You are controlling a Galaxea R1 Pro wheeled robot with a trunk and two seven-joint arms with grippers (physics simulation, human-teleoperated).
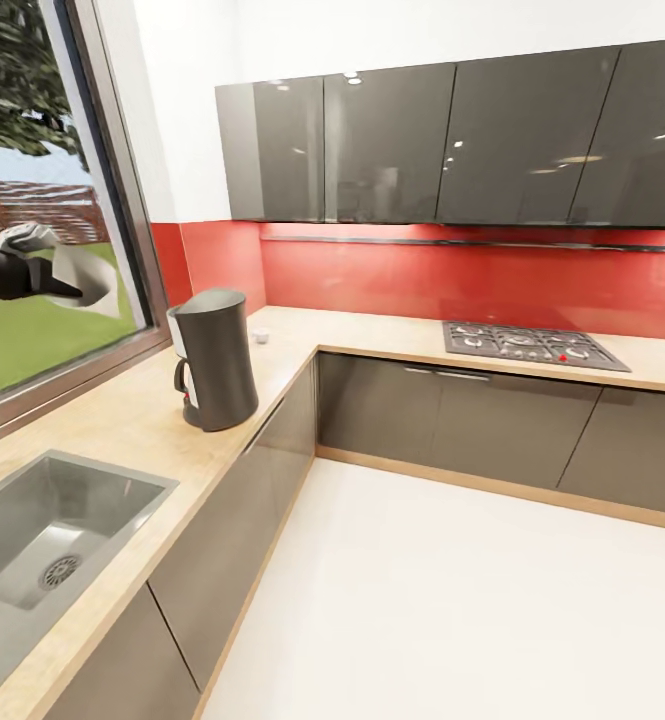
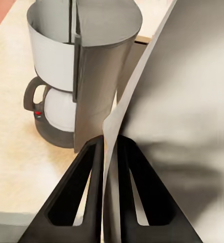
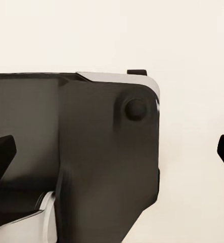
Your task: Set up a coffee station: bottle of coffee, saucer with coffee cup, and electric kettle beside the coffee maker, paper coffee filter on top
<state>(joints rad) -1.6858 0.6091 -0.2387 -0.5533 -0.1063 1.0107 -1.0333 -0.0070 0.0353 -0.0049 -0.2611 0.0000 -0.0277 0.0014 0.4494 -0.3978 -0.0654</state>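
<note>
Head: coffee maker (image 1: 214, 358) stands on the kitchen countertop (image 1: 122, 420) between the sink (image 1: 32, 530) and the corner. Left gripper (image 1: 67, 290) is raised by the window (image 1: 42, 200), pinching the paper coffee filter (image 1: 97, 280). No bottle, saucer or kettle beside the maker that I can make out.

Left wrist: fingers (image 2: 94, 192) clamped on the filter's edge, maker below and ahead.

Right wrist: right gripper's fingertips (image 3: 0, 157) spread wide, nothing held, over the robot's own dark body (image 3: 91, 152).

Progress: maker in place; filter in hand, not yet on top; the rest looks undone.
</note>
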